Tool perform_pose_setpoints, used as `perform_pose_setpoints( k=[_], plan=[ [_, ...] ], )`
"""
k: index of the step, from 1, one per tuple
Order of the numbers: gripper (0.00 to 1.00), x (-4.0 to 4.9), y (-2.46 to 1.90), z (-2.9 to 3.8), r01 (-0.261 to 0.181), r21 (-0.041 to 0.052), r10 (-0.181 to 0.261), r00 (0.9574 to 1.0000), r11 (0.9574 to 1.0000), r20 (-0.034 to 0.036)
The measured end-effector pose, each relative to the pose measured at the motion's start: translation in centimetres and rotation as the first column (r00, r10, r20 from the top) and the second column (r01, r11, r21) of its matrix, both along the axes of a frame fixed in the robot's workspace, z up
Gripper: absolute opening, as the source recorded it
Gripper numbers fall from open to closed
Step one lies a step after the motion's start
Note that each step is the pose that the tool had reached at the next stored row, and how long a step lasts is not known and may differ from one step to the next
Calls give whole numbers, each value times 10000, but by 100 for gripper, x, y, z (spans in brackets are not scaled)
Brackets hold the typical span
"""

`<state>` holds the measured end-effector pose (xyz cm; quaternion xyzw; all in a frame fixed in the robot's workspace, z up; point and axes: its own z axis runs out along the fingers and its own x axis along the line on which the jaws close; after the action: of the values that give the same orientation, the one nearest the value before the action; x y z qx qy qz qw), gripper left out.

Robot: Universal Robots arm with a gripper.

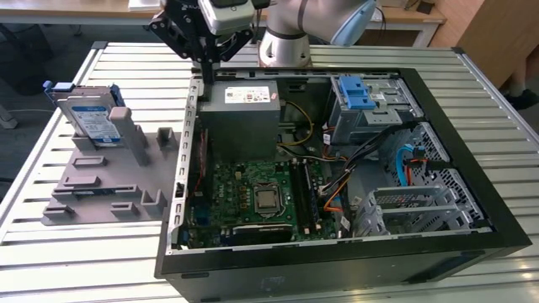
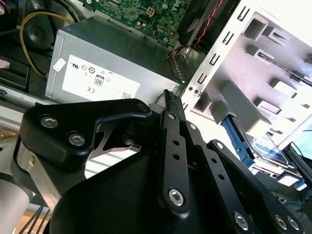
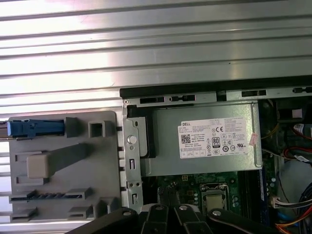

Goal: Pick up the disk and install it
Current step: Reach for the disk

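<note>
- Grey holder [image 1: 101, 183], at the exterior view's left: I see the disk [image 1: 91, 117] standing on edge in it.
- Open computer case [image 1: 337, 268], just to its right: grey box [image 1: 244, 120], circuit board [image 1: 261, 196] and blue latch [image 1: 358, 95] inside.
- Slatted metal table [image 1: 76, 252] bears both.
- Gripper [image 1: 207, 74]: fingers together and empty, above the case's edge beside the grey box. The disk is well apart, toward the exterior view's left.

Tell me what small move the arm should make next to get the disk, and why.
Probably a shift toward the exterior view's left, to above the disk. The gripper hangs shut and empty over the edge of the case, by the power supply, while the disk stands upright in the grey fixture outside the case, untouched.
</note>
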<state>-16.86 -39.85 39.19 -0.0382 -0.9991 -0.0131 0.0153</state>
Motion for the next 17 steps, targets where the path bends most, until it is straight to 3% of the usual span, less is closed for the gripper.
perform_pose_setpoints(
  k=[17],
  plan=[
    [11, -70, 0, -10, 0, 0, 0, 9997, 10000, -230]
  ],
)
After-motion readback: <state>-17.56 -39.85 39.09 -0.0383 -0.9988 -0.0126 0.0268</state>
